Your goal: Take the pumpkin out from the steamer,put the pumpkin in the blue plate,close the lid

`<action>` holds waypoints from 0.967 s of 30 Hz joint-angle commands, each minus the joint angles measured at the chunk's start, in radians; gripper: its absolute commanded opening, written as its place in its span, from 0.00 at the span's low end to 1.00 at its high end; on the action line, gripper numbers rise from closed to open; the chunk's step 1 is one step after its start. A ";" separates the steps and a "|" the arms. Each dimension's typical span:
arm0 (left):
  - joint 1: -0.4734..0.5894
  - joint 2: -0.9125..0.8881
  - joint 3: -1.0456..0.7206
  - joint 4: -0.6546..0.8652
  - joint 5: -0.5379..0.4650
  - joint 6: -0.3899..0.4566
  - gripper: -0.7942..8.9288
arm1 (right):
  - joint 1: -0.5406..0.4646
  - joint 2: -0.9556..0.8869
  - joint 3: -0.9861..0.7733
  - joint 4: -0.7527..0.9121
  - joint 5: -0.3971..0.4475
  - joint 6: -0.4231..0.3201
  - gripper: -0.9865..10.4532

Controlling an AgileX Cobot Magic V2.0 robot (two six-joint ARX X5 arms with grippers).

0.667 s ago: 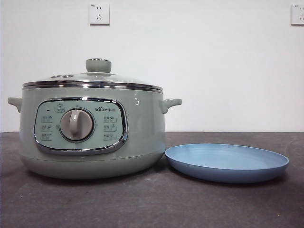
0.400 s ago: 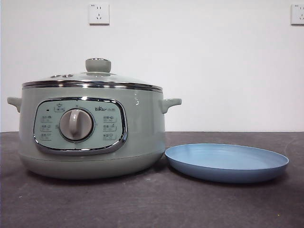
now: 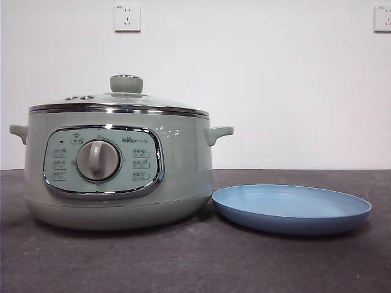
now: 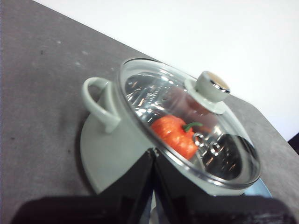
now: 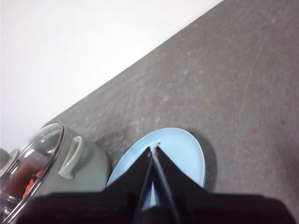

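Observation:
The sage-green steamer (image 3: 116, 165) stands at the left of the table with its glass lid (image 3: 119, 101) on it. In the left wrist view the orange-red pumpkin (image 4: 175, 133) shows through the lid (image 4: 187, 121), inside the steamer (image 4: 110, 144). The blue plate (image 3: 292, 207) lies empty to the right of the steamer. My left gripper (image 4: 153, 156) is shut, raised above the steamer's side. My right gripper (image 5: 153, 150) is shut, raised above the blue plate (image 5: 182, 149). Neither gripper shows in the front view.
The table is dark grey (image 3: 195, 262) with a white wall behind it. Two wall sockets (image 3: 127, 17) are high on the wall. The steamer's side handle (image 5: 72, 158) is close to the plate's rim.

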 commanded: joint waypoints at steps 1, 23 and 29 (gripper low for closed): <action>0.002 0.063 0.061 0.004 0.006 0.058 0.07 | 0.002 0.057 0.076 -0.014 -0.002 -0.075 0.08; 0.000 0.527 0.592 -0.206 0.158 0.379 0.42 | 0.002 0.578 0.600 -0.302 -0.184 -0.444 0.44; -0.021 0.569 0.595 -0.187 0.161 0.375 0.45 | 0.004 0.626 0.607 -0.300 -0.185 -0.443 0.48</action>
